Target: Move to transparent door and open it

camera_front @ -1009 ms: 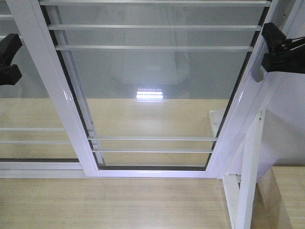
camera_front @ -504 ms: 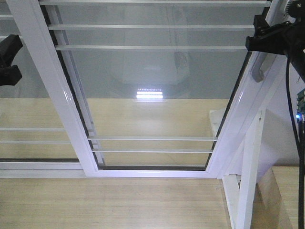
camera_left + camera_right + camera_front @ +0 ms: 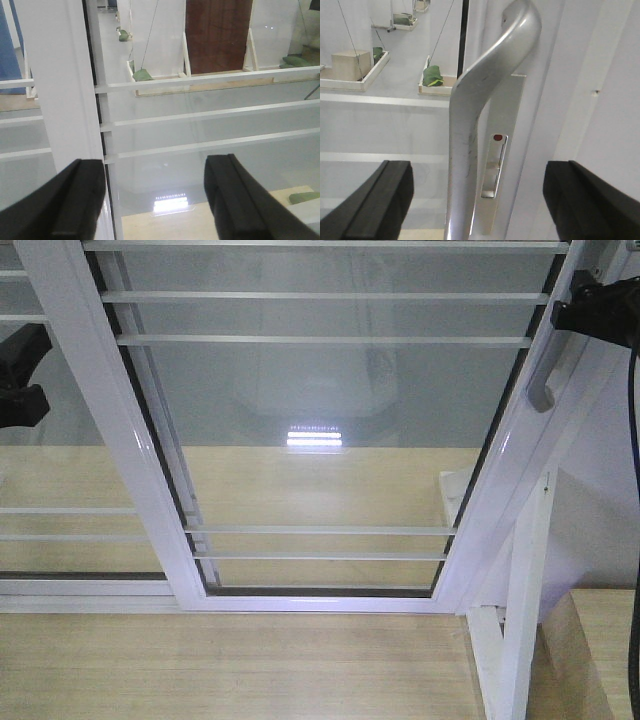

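The transparent door (image 3: 320, 440) is filling the front view, its bottom rail sitting along the wooden floor (image 3: 230, 660), with a second glass panel (image 3: 60, 480) showing past its left stile. The right tool (image 3: 477, 170) is hovering wide open at the door's right stile, its fingers straddling the curved grey handle (image 3: 467, 125) without touching it. The left tool (image 3: 150, 165) is likewise gaping open, facing the left stile and the glass.

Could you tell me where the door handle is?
The handle is upper right in the front view, on the transparent door's stile, by the right gripper.
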{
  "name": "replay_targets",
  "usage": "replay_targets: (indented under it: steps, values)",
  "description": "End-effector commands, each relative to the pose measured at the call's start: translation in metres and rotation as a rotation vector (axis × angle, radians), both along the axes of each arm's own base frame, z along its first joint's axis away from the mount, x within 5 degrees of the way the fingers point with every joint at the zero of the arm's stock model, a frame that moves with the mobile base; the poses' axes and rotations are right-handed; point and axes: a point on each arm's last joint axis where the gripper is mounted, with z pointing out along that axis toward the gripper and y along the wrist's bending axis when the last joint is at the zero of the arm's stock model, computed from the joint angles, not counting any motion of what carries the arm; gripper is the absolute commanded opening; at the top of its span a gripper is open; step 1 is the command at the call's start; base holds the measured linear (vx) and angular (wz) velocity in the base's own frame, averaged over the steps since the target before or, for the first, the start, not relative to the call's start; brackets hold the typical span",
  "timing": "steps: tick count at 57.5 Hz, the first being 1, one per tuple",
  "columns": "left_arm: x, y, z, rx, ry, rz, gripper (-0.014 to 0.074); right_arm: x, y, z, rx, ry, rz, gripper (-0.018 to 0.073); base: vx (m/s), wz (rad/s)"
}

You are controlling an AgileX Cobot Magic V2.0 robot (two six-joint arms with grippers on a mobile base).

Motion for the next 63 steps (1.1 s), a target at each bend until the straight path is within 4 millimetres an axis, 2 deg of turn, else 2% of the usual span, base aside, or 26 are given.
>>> replay_targets:
  steps: [1, 13, 33, 52, 59, 63]
  values:
    - [-0.001, 0.000, 0.022, -0.029, -0.119, 0.001, 0.0545, 0.003, -0.002, 0.019, -0.040, -0.107, -0.009, 0.0577, 0.00, 0.00]
    - [-0.001, 0.000, 0.020, -0.027, -0.108, 0.000, 0.0545, 0.024, -0.002, 0.004, -0.057, -0.082, -0.008, 0.0575, 0.00, 0.00]
    - [-0.001, 0.000, 0.016, -0.017, -0.061, -0.002, 0.0545, 0.044, -0.002, 0.012, -0.064, -0.119, -0.007, 0.0575, 0.00, 0.00]
    - [-0.001, 0.000, 0.016, -0.017, -0.066, -0.002, 0.0545, 0.064, -0.002, 0.011, -0.066, -0.139, -0.009, 0.0573, 0.00, 0.00]
    - [-0.001, 0.000, 0.016, -0.017, -0.067, -0.002, 0.0545, 0.067, -0.002, 0.011, -0.066, -0.141, -0.010, 0.0538, 0.00, 0.00]
    - [-0.001, 0.000, 0.016, -0.017, -0.067, -0.002, 0.0545, 0.067, -0.002, 0.011, -0.067, -0.139, -0.009, 0.0478, 0.00, 0.00]
